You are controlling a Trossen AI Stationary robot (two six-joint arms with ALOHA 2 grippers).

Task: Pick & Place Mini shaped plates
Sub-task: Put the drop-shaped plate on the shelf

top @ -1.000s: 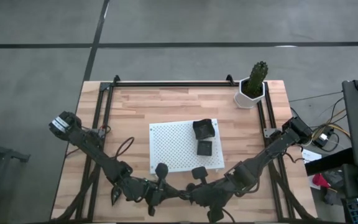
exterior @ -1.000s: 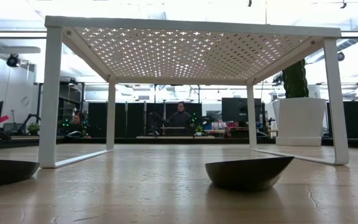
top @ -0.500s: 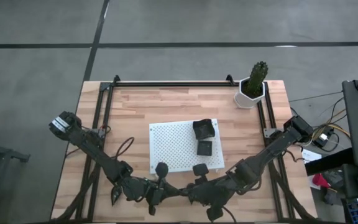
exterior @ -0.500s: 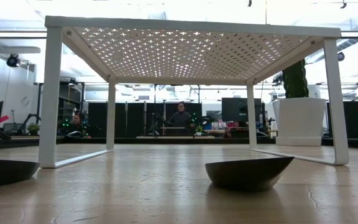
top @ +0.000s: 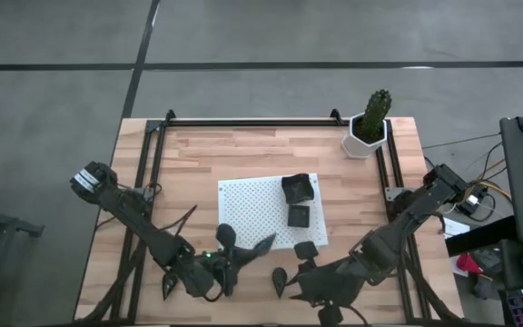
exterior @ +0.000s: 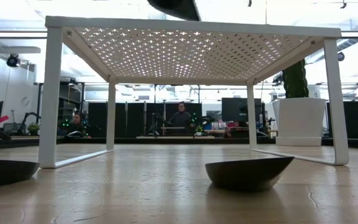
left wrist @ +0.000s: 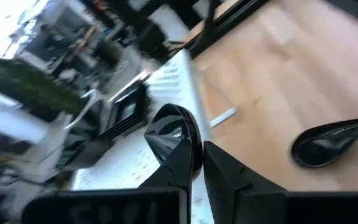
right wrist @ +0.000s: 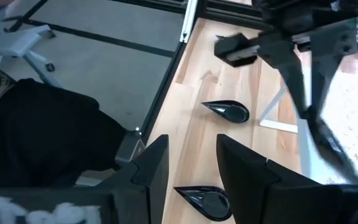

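My left claw [top: 228,238] clamped on teardrop plate [top: 226,235], lifted over near-left corner of white board [top: 243,209]. In wrist view plate [left wrist: 173,127] pinched between fingers [left wrist: 182,165]. My right claw [top: 296,283] part open, holding nothing, low at desk [top: 198,154] front edge. Teardrop plate [top: 280,275] on desk just beside it. Part of right claw [top: 305,248] at board's near-right corner. Two square plates [top: 298,188] on board's right side. Cactus pot [top: 368,133] far right corner.

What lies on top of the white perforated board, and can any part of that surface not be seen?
Two square black dishes sit on the white board. Part of the right claw overlaps its near corner. The left claw holds a teardrop dish over the near edge, hiding what lies beneath.
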